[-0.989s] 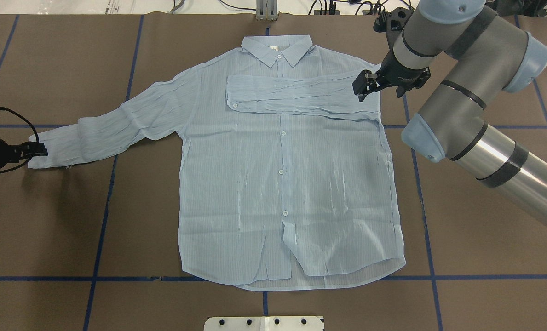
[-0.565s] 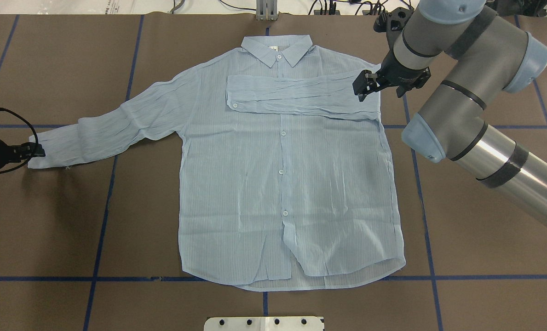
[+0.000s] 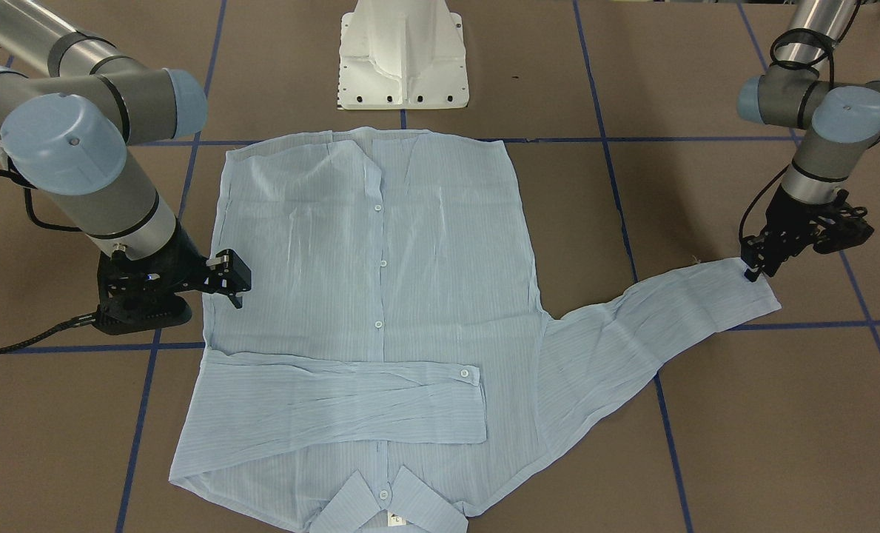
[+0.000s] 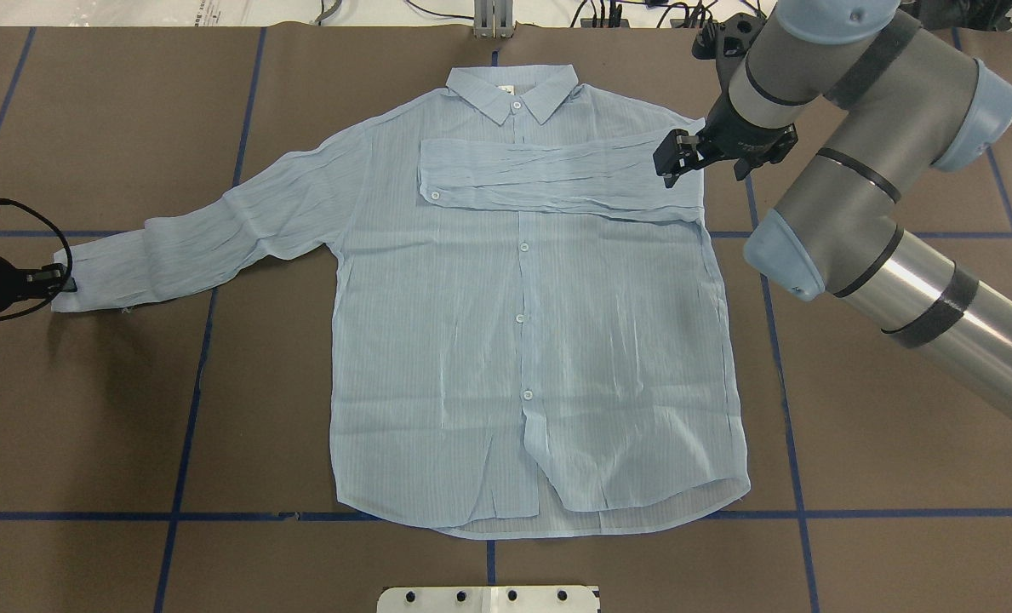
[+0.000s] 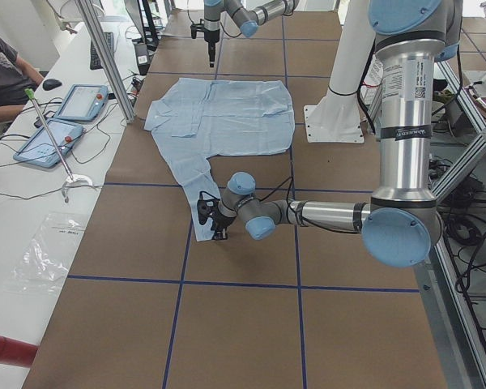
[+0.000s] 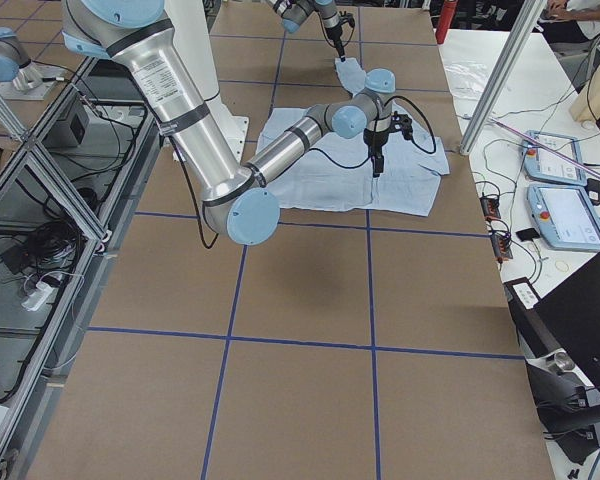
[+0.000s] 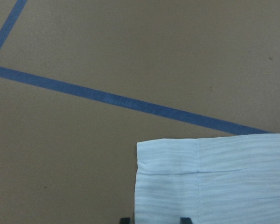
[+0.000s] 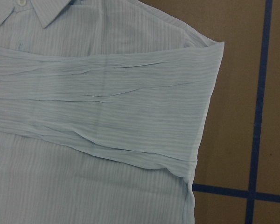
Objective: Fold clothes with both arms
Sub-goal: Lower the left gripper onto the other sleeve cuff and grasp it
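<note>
Lying flat: 1 shirt [image 4: 514, 340]; 2 tools: L tool [image 3: 750, 274] narrow at cuff [image 7: 168, 161], R tool [image 4: 669, 162] unclear.

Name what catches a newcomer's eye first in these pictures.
A pale-blue shirt lies flat mid-table, buttons up, with its folded sleeve across the chest and its other sleeve stretched out toward the robot's left. The left gripper is at that outstretched cuff, while the right gripper is over the folded shoulder.
</note>
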